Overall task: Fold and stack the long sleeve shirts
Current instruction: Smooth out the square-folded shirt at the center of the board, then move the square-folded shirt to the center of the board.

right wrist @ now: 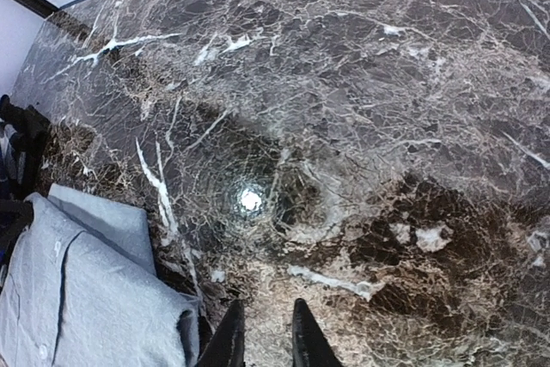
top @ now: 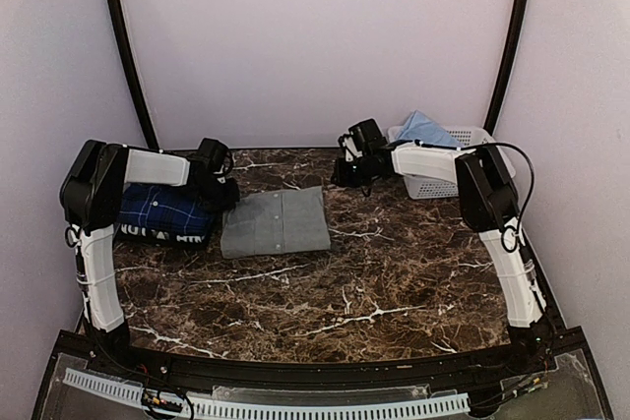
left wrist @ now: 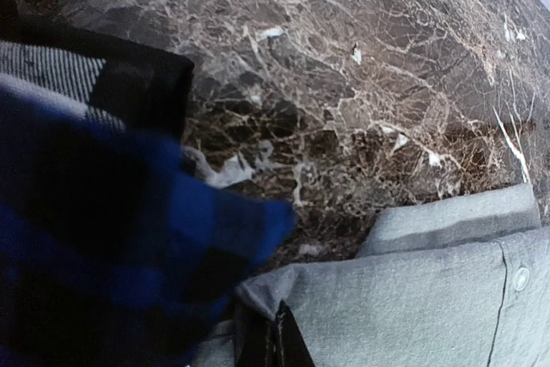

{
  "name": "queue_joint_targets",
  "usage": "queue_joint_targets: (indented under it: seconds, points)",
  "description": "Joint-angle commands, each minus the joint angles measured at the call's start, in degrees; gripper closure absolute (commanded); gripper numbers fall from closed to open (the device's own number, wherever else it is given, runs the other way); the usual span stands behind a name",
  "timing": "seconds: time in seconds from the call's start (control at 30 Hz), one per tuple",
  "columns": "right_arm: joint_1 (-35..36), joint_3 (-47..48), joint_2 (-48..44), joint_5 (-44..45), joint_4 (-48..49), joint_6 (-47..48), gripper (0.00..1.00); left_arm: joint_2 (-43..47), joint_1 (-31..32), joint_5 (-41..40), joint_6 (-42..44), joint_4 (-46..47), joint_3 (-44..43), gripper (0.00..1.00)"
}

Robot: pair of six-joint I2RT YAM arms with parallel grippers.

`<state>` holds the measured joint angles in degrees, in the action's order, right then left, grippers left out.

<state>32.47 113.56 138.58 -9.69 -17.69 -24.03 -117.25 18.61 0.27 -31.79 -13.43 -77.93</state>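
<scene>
A folded plain grey shirt [top: 276,221] lies mid-table, buttons showing. My left gripper [top: 222,191] is at its far left corner. In the left wrist view the gripper [left wrist: 277,334] is shut, with a small peak of grey shirt [left wrist: 412,298] cloth pinched at its tips. The folded navy plaid shirt [top: 162,213] lies to the left of the grey one, blurred and close in the left wrist view [left wrist: 103,247]. My right gripper [top: 346,172] hovers beyond the grey shirt's far right corner [right wrist: 86,298]. Its fingers [right wrist: 265,334] stand slightly apart over bare marble. A light blue shirt [top: 423,129] sits in the basket.
The white lattice basket [top: 433,187] stands at the back right behind the right arm. Dark marble tabletop [top: 374,282] stretches in front of the shirts. A black frame curves along the back walls.
</scene>
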Motion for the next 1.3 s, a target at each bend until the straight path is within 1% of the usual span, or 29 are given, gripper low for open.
queue_joint_targets:
  seconds: [0.0,0.13,0.2,0.23,0.3,0.37,0.4,0.43,0.47,0.53,0.63,0.73,0.8,0.83,0.87,0.9,0.93,1.07,1.27]
  points:
    - [0.20,1.92,-2.18,-1.46,-1.71,0.99,0.80,0.43,0.07,-2.30,-0.83,-2.90,-1.84,1.00]
    - [0.75,-4.80,-8.17,-0.48,-0.18,1.99,0.71,0.87,0.02,-3.10,-0.04,-4.23,-2.53,1.00]
    - [1.98,-8.43,-11.60,0.50,0.62,3.19,0.65,1.27,0.02,-3.47,0.80,-4.98,-3.54,1.00]
    - [2.65,-10.04,-13.07,0.99,0.88,3.86,0.62,1.47,0.07,-3.84,1.48,-5.63,-4.02,0.97]
    - [4.10,-13.09,-15.53,1.81,1.22,5.26,0.58,2.02,0.10,-4.25,2.34,-6.66,-6.28,0.90]
    - [5.66,-14.96,-17.32,2.54,1.45,6.35,0.54,2.67,0.11,-4.33,3.09,-8.13,-8.08,0.76]
    - [6.38,-15.44,-17.95,2.90,1.42,6.87,0.52,3.18,0.18,-4.41,3.54,-8.51,-8.58,0.66]
    - [7.21,-15.61,-18.30,3.46,1.07,7.35,0.51,3.44,0.19,-4.65,3.74,-9.08,-9.40,0.63]
    - [7.97,-15.64,-18.48,3.85,0.75,7.85,0.51,4.14,0.28,-4.61,3.99,-9.52,-9.77,0.57]
    - [9.44,-15.50,-18.32,3.83,0.20,8.33,0.50,5.54,0.86,-4.65,4.28,-10.49,-10.27,0.51]
    - [11.47,-14.90,-17.56,3.67,-0.30,8.14,0.50,8.65,2.56,-5.90,4.37,-11.17,-9.34,0.50]
    - [13.00,-14.95,-17.38,2.49,0.14,6.93,0.51,12.05,4.93,-4.18,2.58,-10.64,-6.08,0.49]
    - [13.99,-15.09,-16.90,1.90,0.59,6.40,0.51,15.14,6.45,-1.82,0.88,-8.56,-1.84,0.50]
    - [14.50,-14.93,-16.47,2.06,0.48,6.37,0.51,17.17,6.88,-1.13,0.25,-7.41,1.63,0.50]
    - [15.00,-14.68,-15.91,2.13,0.56,6.28,0.51,17.95,7.45,0.92,-1.08,-5.27,3.39,0.51]
    - [15.40,-14.35,-15.30,2.07,0.51,6.21,0.51,19.34,7.56,2.39,-1.83,-4.14,6.91,0.52]
    - [15.74,-13.84,-14.45,2.05,0.36,6.05,0.51,19.78,7.68,4.68,-3.18,-2.01,10.03,0.53]
    - [16.76,-12.14,-11.83,2.76,0.42,5.75,0.52,21.14,7.92,8.25,-5.34,3.87,17.40,0.58]
    - [17.60,-10.49,-7.44,4.76,-0.68,5.92,0.51,21.02,8.70,10.08,-7.32,8.07,23.83,0.63]
